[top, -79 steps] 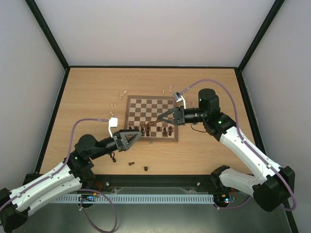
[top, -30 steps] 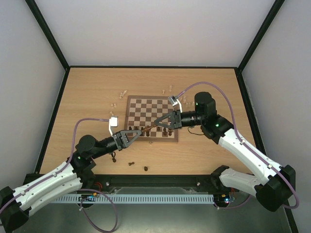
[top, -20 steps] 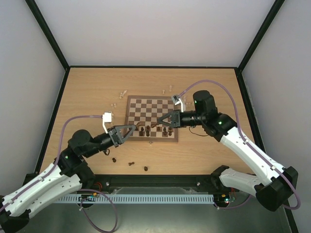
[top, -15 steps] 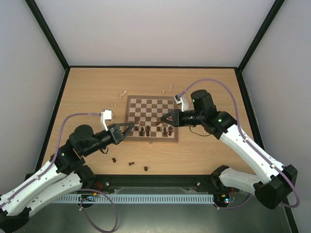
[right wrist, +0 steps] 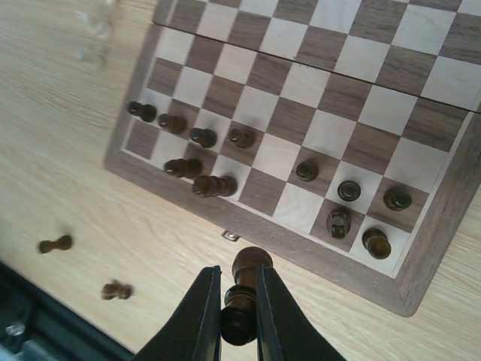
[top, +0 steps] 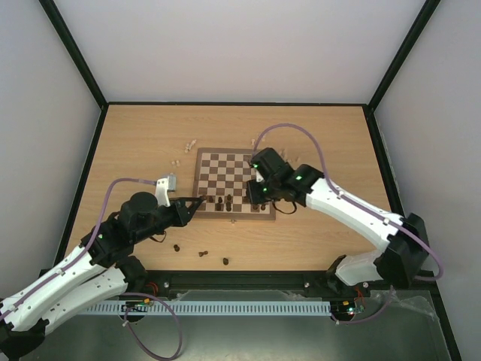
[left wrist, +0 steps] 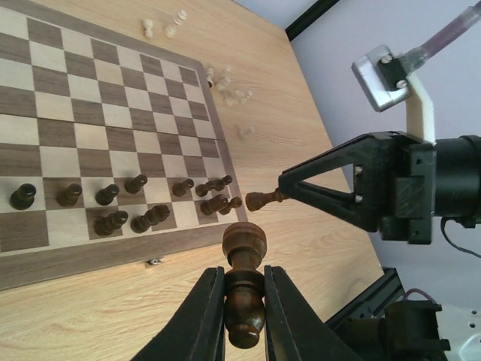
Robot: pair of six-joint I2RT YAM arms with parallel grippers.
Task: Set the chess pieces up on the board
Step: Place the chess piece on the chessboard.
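Left hand point(left wrist: 244, 282) clamped on dark piece point(left wrist: 245, 244) at near left corner of board point(left wrist: 98, 259). Right hand point(right wrist: 237, 280) clamped on second piece point(right wrist: 251, 263) over near right corner; far squares open.

Dark chess pieces point(right wrist: 203, 137) are standing and lying on the board's point(top: 233, 167) near rows; pale ones point(top: 189, 143) are lying scattered beyond its far corners; the left gripper point(left wrist: 244, 274) and right gripper point(right wrist: 237, 272) are each pinching a dark piece point(left wrist: 244, 244).
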